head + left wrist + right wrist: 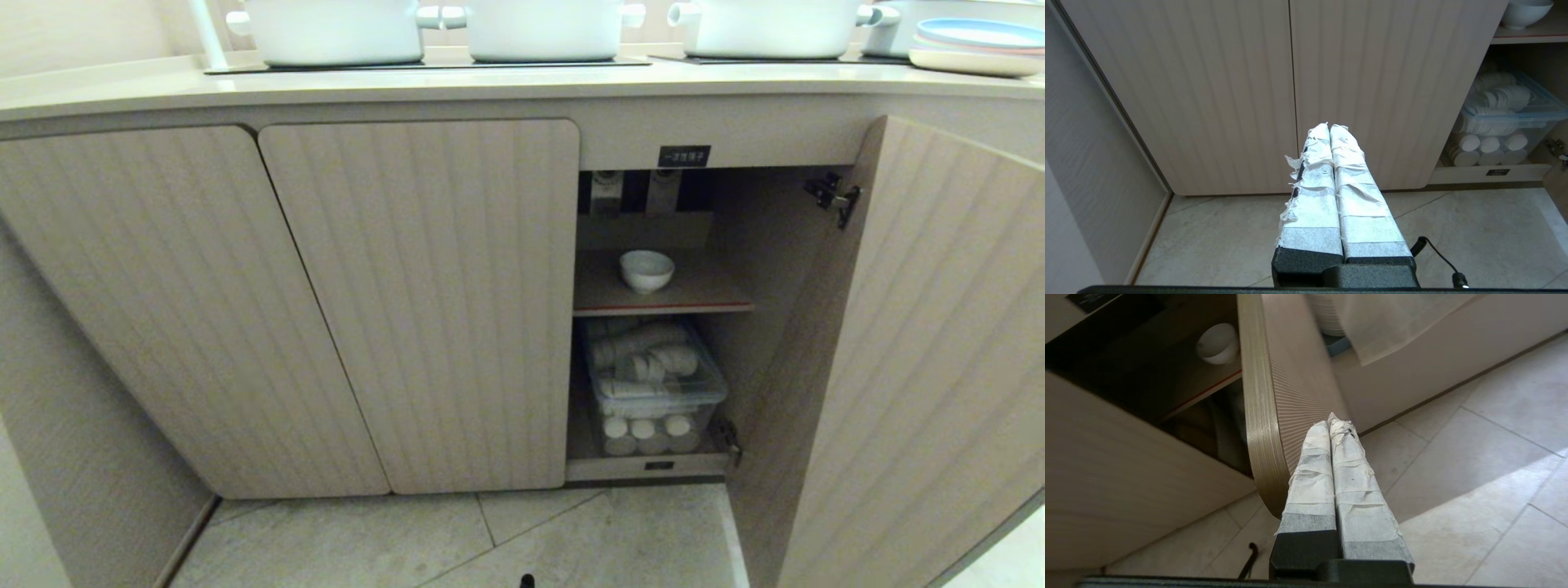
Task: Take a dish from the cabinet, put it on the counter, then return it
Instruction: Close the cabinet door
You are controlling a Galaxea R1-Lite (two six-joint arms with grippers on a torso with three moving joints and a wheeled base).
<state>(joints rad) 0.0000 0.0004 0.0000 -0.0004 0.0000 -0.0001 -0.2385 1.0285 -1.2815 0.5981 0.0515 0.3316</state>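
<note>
The dish [647,270] sat upright on the cabinet's [424,302] inner shelf [702,290], mouth up, round, so no long axis. The right gripper [1333,422] hung by the open door [1286,388], jaws pressed together, empty. The left gripper [1329,128] was parked, jaws likewise closed, empty.

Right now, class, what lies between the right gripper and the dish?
In the right wrist view, the open cabinet door's edge stands between the right gripper and the dish.

glossy white dish [647,269], matt fluted wood-look cabinet [424,302], smooth cream counter [490,86].
</note>
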